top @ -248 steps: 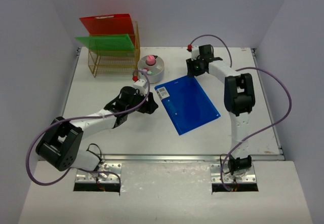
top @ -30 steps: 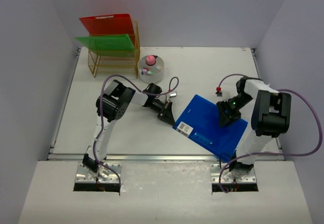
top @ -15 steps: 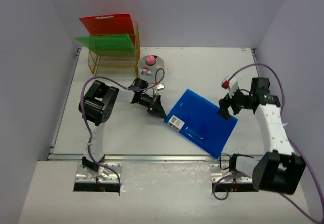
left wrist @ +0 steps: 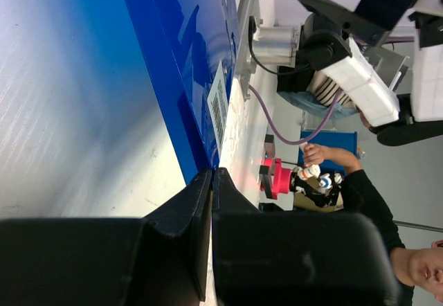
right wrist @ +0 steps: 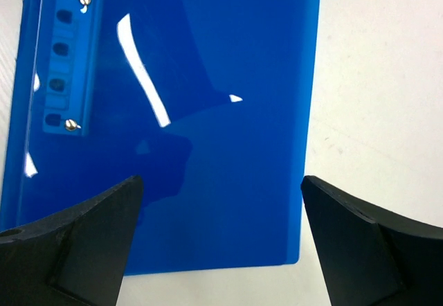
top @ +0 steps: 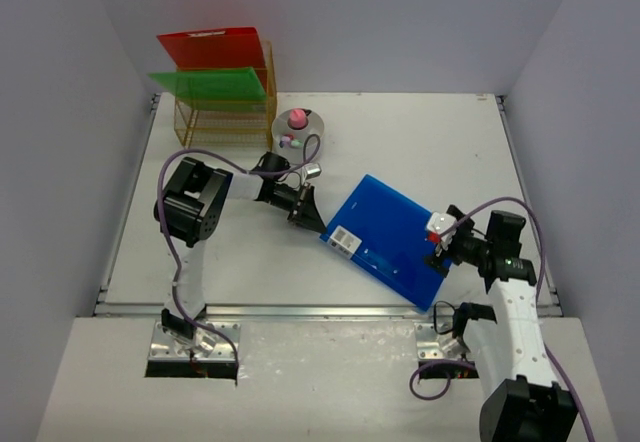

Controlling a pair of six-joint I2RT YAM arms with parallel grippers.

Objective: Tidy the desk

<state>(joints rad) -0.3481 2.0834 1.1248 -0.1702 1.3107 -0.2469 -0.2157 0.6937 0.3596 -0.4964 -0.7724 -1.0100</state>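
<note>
Pinched left corner of blue folder (top: 385, 237) in closed left gripper (top: 318, 224), apparently for dragging; poised right gripper (top: 441, 254), spread wide and empty, over folder's opposite end.

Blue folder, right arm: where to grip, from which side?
Probably its short right-hand edge, coming in low from the right. The blue folder is flat and held up at its left corner, so only a thin edge is pinchable; the open right gripper hovers at that edge.
</note>
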